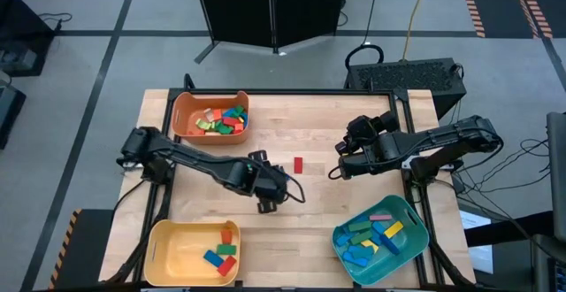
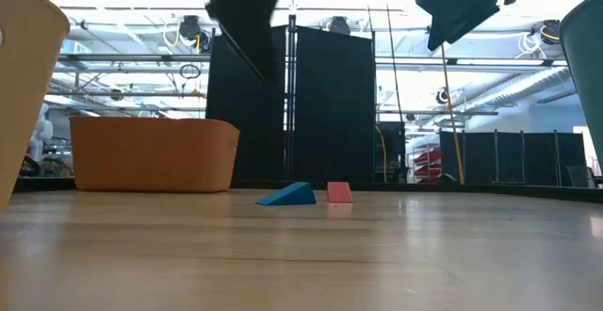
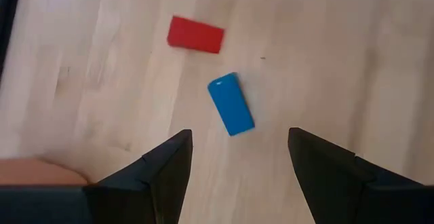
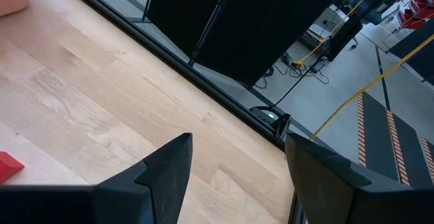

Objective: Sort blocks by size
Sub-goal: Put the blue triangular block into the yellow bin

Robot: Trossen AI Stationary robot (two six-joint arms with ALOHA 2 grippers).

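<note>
Left gripper is held spread and empty above the table; blue block lies just ahead between its fingertips, red block just beyond. Right gripper is raised well apart, spread, empty.

You have two loose blocks lying flat on the table: a red block near its centre and a blue block just beside it. Other blocks fill the bins at its corners.
</note>
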